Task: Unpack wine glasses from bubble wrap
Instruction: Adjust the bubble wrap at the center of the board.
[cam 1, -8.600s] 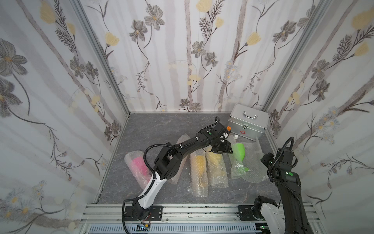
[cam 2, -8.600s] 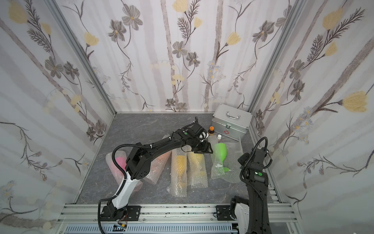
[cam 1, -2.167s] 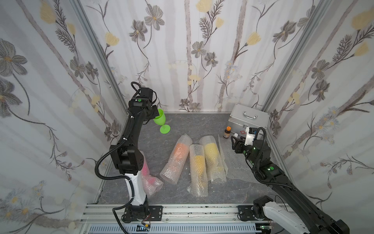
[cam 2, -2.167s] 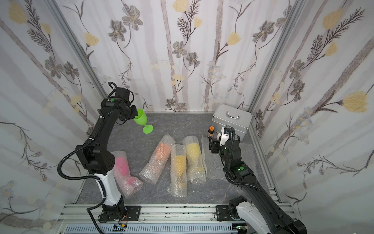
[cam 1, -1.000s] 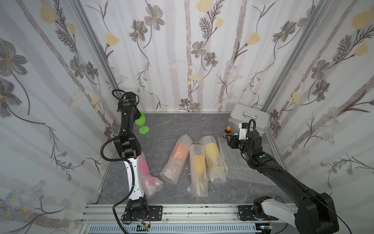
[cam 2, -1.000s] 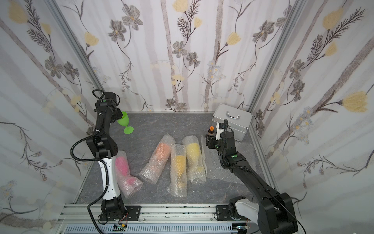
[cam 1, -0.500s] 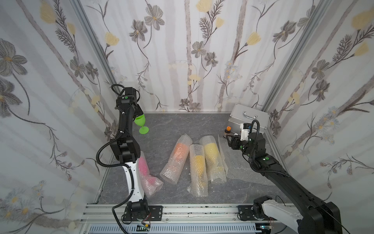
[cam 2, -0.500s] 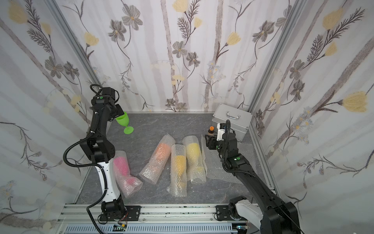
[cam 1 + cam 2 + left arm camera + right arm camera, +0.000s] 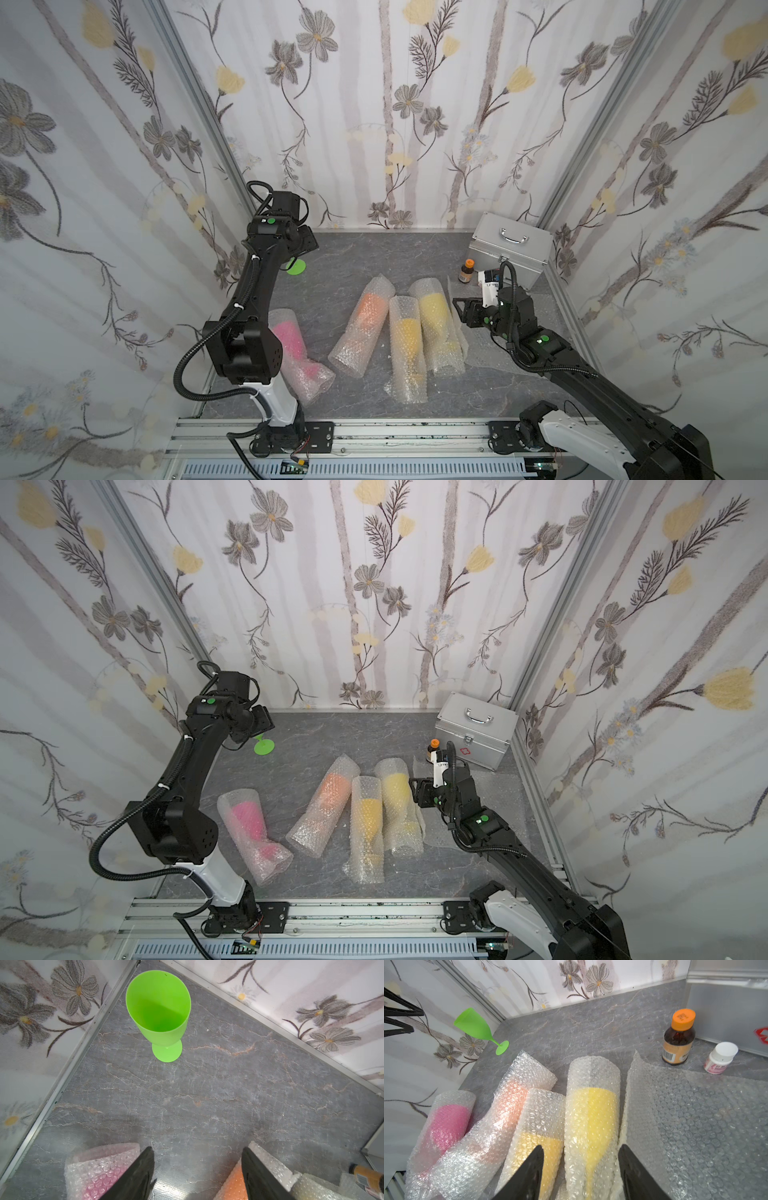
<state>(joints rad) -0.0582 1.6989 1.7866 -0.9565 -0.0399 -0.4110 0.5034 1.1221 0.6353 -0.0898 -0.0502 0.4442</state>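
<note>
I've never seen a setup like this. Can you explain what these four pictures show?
Two robot arms stand at a grey table with flowered walls. Two pictures look down from overhead; two come from a camera on each arm's wrist. The left tool and right tool are open, holding nothing. A lime green goblet stands upright and unwrapped in the far left corner. Four more lie rolled in bubble wrap: pink goblet, orange goblet, amber goblet, yellow goblet. Near the right arm are a flat wrap sheet, a silver case, a brown bottle and a white jar.
</note>
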